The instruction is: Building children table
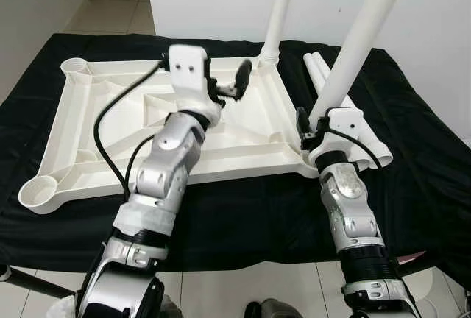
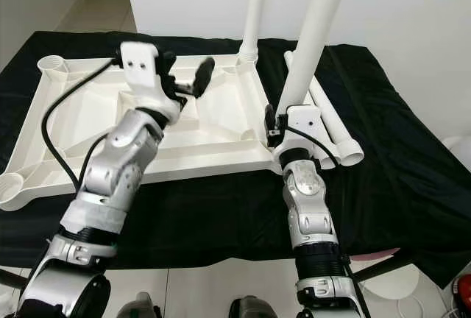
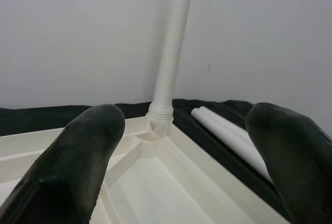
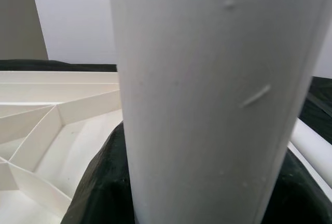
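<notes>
Tabletop (image 1: 243,138) has 1 leg (image 1: 280,12) seated at 12 o'clock, right gripper (image 1: 305,130) clamps a 2nd leg (image 1: 360,38) at the 3 o'clock corner, left gripper (image 1: 224,86) hovers wide, 2 sockets look unfilled.

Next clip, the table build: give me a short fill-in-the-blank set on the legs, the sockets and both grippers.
1. The right gripper is shut on a white table ____.
2. The left gripper hovers over the upturned tabletop with its fingers ____.
3. The number of legs standing upright at the tabletop's corners is ____.
4. The spare legs lie on the ____ cloth.

Missing words: leg; open; two; black
</notes>
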### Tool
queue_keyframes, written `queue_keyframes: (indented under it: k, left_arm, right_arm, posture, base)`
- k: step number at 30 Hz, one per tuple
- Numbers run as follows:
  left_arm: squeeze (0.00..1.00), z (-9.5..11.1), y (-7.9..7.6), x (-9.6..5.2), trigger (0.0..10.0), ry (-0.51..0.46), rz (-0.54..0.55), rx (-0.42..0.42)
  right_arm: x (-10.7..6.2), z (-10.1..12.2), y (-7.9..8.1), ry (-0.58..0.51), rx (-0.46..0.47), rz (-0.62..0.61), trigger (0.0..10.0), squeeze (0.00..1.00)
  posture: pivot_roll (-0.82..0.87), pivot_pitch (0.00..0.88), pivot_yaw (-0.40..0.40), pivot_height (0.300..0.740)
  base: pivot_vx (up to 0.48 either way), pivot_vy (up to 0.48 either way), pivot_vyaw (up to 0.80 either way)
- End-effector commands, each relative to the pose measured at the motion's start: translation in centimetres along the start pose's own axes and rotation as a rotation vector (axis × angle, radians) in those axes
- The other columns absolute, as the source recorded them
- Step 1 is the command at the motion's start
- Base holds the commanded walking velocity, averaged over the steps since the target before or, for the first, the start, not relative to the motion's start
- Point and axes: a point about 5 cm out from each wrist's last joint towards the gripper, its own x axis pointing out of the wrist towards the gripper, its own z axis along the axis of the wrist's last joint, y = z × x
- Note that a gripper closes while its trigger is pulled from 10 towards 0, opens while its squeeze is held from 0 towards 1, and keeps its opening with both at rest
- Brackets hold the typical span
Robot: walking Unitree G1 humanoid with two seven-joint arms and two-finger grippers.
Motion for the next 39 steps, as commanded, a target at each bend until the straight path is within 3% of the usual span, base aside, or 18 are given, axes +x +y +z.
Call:
queue_keyframes:
  k: [1, 6, 9, 11, 16, 26, 39]
  left_arm:
    - [0.0, -0.6, -1.0, -0.3, 10.0, 0.012, -0.153, 0.076]
    - [0.0, -1.9, -1.8, -1.3, 10.0, 0.049, -0.234, 0.164]
    - [0.0, -2.3, -2.0, -1.5, 10.0, 0.059, -0.26, 0.174]
    - [0.0, -3.2, -3.0, -2.4, 10.0, 0.101, -0.371, 0.185]
    - [0.0, -4.1, -3.6, -3.4, 10.0, 0.148, -0.459, 0.183]
    - [0.0, -4.7, -3.9, -3.9, 10.0, 0.178, -0.52, 0.179]
    - [0.0, -4.6, -4.0, -3.9, 10.0, 0.172, -0.548, 0.189]
  right_arm:
    - [-0.1, 0.5, -0.2, -0.031, 0.005, 0.001, 10.0, 0.0]
    - [-0.1, 0.4, -0.7, -0.026, -0.007, -0.004, 10.0, 0.0]
    - [-0.1, 0.3, -0.9, -0.025, -0.01, -0.006, 10.0, 0.0]
    - [-0.3, -0.1, -1.4, -0.009, -0.023, -0.014, 10.0, 0.0]
    - [-0.7, -0.7, -1.9, 0.012, -0.031, -0.021, 10.0, 0.0]
    - [-1.9, -2.8, -2.2, 0.079, -0.01, -0.023, 10.0, 0.0]
    - [-1.8, -4.3, -2.3, 0.131, -0.052, 0.043, 10.0, 0.0]
  posture:
    - [0.04, 0.0, -0.019, 0.74]
    - [0.04, 0.0, -0.019, 0.74]
    - [0.04, 0.0, -0.021, 0.74]
    - [0.04, 0.0, -0.022, 0.74]
    - [0.04, 0.001, -0.021, 0.74]
    - [0.03, 0.007, -0.016, 0.74]
    - [0.04, 0.006, -0.014, 0.74]
  base:
    - [0.0, 0.0, 0.0]
    - [0.0, 0.0, 0.0]
    - [0.0, 0.0, 0.0]
    - [0.0, 0.0, 0.0]
    - [0.0, 0.0, 0.0]
    - [0.0, 0.0, 0.0]
    - [0.0, 0.0, 0.0]
